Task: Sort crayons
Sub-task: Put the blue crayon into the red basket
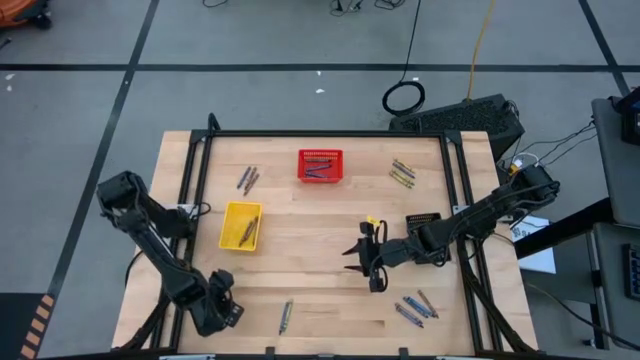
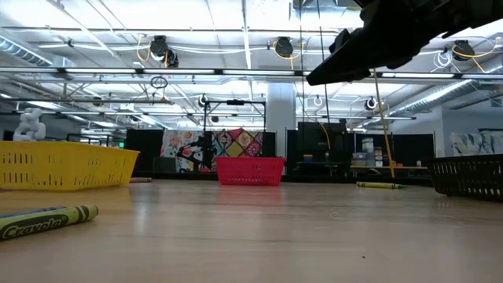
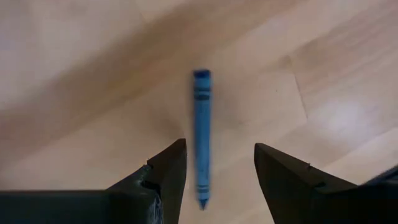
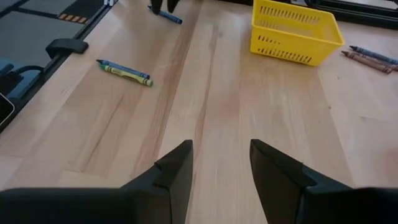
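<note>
A blue crayon (image 3: 201, 134) lies flat on the wooden table near its near-left corner. My left gripper (image 3: 217, 146) is open just above it, one finger on each side, not touching; it also shows in the high view (image 1: 228, 312). My right gripper (image 4: 221, 146) is open and empty over the middle of the table (image 1: 362, 262). Loose crayons lie in groups: a blue and a yellow-green one (image 4: 124, 71) near the front edge, several blue and grey ones (image 1: 415, 305) at the near right, yellow-green ones (image 1: 403, 172) at the far right, and brown ones (image 1: 247, 178) at the far left.
A red mesh basket (image 1: 320, 165) with crayons stands at the far middle. A yellow basket (image 1: 240, 225) with a crayon stands left of centre. A black basket (image 1: 425, 220) sits partly under my right arm. A dark frame (image 1: 200, 160) edges the table top.
</note>
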